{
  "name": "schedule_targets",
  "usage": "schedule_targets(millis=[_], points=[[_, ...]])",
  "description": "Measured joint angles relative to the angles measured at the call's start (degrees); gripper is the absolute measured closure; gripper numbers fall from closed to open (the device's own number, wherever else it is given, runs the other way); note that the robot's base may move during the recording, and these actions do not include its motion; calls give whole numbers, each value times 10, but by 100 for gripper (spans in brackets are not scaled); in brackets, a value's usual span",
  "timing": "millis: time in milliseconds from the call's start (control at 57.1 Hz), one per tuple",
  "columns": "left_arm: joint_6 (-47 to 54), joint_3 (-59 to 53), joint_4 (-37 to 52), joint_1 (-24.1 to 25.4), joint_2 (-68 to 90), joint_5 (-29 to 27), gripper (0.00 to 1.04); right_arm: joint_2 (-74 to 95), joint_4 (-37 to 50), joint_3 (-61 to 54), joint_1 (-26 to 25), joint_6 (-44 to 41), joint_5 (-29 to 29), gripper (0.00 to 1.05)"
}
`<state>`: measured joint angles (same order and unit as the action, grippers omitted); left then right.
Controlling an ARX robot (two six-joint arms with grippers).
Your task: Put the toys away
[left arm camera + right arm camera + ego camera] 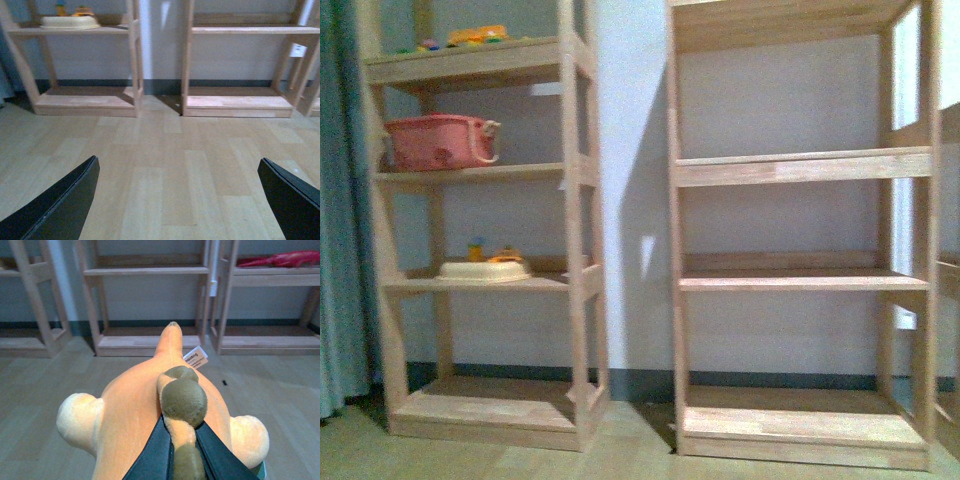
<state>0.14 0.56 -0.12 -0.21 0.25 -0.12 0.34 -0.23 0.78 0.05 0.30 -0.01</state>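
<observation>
At the right hand [181, 440], two fingers [150, 460] pinch one orange plush [130, 410]; left hand [178, 161] gapes empty.

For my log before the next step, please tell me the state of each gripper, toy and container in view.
plush: gripped, held above the floor
right gripper: shut on plush
left gripper: open, holding nothing
basket: upright on a shelf
dish: upright on the shelf below

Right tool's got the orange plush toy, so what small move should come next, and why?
Probably carry the plush toy forward toward the shelf unit, with the right tool shut. The toy is clamped in that tool, and the unit stands farther off across the floor.
</observation>
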Motion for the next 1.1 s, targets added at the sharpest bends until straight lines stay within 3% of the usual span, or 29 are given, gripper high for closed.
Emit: schedule_targets(millis=[1103], points=[[0,0,0,0,0,1,6,0,0,0,0,0,0,99]])
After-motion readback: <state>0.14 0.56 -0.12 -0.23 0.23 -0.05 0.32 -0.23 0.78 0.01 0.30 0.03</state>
